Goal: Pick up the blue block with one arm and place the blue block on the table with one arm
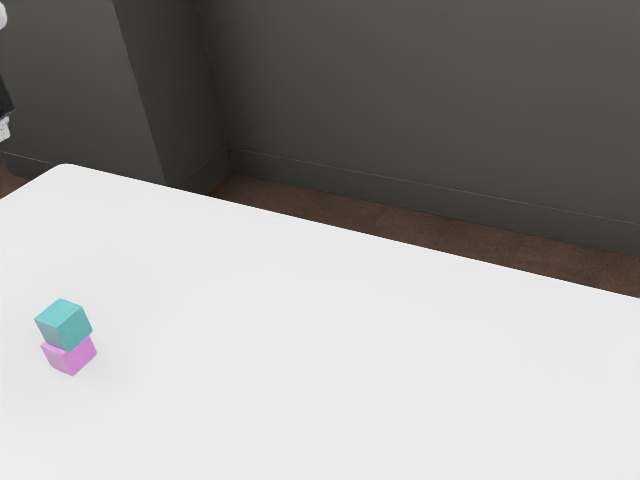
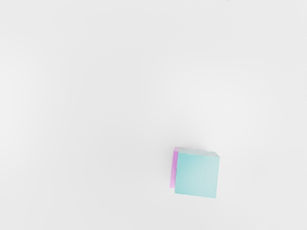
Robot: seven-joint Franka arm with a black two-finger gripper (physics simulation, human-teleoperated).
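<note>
The blue block [image 1: 63, 324], teal in colour, rests on top of a pink-purple block [image 1: 71, 354] near the exterior view's left edge. From above, in the wrist view, the blue block [image 2: 197, 174] covers most of the pink-purple block [image 2: 173, 168], of which a thin strip shows along one side. My hand is above the table, apart from both blocks.
White and black parts of the arm [image 1: 4, 100] reach in at the exterior view's upper left edge. The white table [image 1: 340, 350] extends from the blocks toward the exterior view's right, with dark walls and brown floor beyond its far edge.
</note>
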